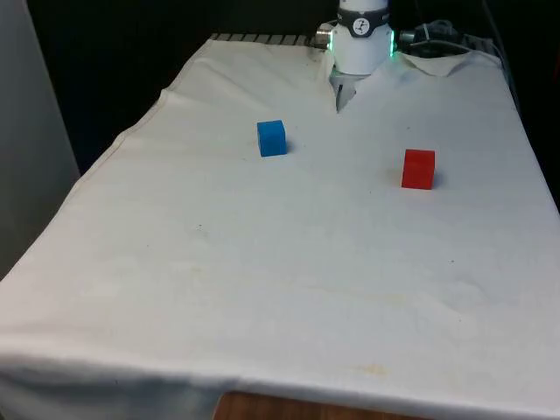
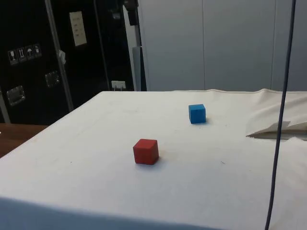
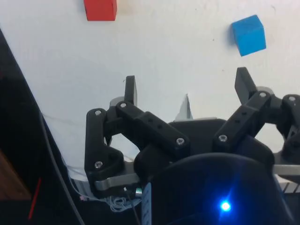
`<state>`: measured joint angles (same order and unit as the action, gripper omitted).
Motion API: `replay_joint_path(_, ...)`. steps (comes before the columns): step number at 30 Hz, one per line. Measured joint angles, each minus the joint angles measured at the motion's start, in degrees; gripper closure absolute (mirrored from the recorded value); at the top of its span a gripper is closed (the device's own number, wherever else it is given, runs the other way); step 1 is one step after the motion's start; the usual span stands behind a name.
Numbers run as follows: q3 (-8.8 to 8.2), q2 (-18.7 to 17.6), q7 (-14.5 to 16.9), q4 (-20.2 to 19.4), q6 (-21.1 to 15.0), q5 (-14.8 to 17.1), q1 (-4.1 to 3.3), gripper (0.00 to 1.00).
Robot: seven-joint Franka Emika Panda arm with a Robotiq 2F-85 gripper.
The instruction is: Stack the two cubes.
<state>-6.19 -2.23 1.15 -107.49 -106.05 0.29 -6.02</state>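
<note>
A blue cube (image 1: 271,138) rests on the white cloth towards the front view's left, and a red cube (image 1: 418,169) sits apart from it towards the front view's right. The side view has the red cube (image 2: 146,151) nearer and the blue cube (image 2: 196,113) farther back. My gripper (image 3: 186,84) hangs high above the cloth, open, with nothing between its fingers. From the wrist, the red cube (image 3: 100,9) and the blue cube (image 3: 249,34) both lie well beyond the fingertips (image 3: 130,87).
The robot's white base (image 1: 361,39) stands at the table's far end, with a fold of cloth (image 1: 341,92) in front of it. A dark cable (image 2: 282,115) hangs down across the side view. Wooden flooring (image 1: 262,409) shows past the near table edge.
</note>
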Motion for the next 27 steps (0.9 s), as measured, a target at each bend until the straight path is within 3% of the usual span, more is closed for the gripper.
replay_joint_path(17, -0.23, 5.39, -0.34, -6.30, -0.97, -0.97, 0.06, 0.00)
replay_joint_path(27, -1.15, 7.56, 0.57, -8.77, -0.97, -1.55, 0.52, 0.00)
